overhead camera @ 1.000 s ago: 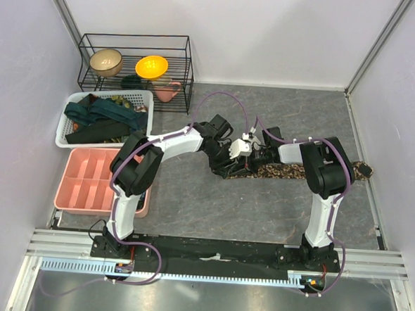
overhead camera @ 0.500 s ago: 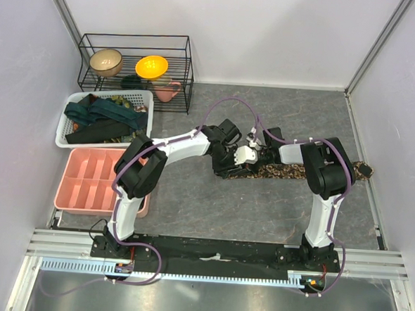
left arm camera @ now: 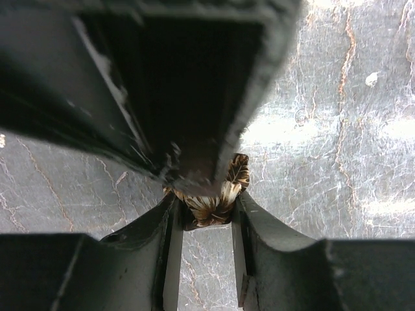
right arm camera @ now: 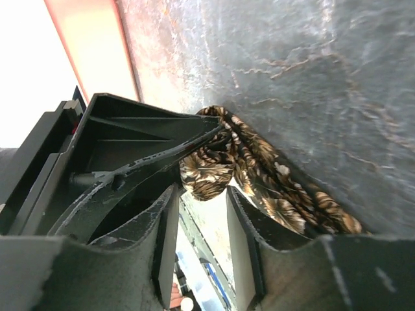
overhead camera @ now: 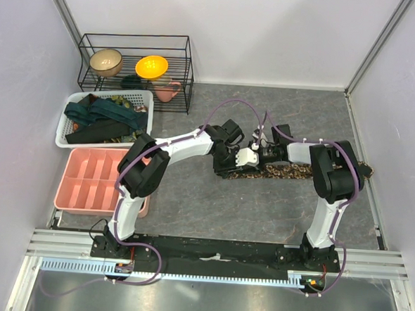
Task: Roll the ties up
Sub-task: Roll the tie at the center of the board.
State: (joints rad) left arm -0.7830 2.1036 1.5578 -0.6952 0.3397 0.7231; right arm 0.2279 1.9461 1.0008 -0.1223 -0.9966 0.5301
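A brown-and-tan speckled tie (overhead camera: 291, 171) lies flat across the grey table, its far end at the right (overhead camera: 364, 167). Its left end is wound into a small coil (left arm camera: 211, 202), which also shows in the right wrist view (right arm camera: 206, 176). My left gripper (overhead camera: 228, 165) is shut on this coil from the left (left arm camera: 206, 210). My right gripper (overhead camera: 247, 158) meets it from the right and is opening with the coil between its fingertips (right arm camera: 202, 191). In each wrist view the other gripper's dark body hides part of the coil. Dark teal and black ties (overhead camera: 100, 117) lie heaped in the basket.
A white mesh basket (overhead camera: 144, 97) stands at the left. A pink compartment tray (overhead camera: 93, 180) sits in front of it. A black wire rack (overhead camera: 136, 59) at the back left holds a tan bowl, a yellow bowl and a pink cup.
The right gripper has moved a little to the right along the tie with the coil between the grippers. The left gripper has turned a little; the flat length of tie looks shorter.
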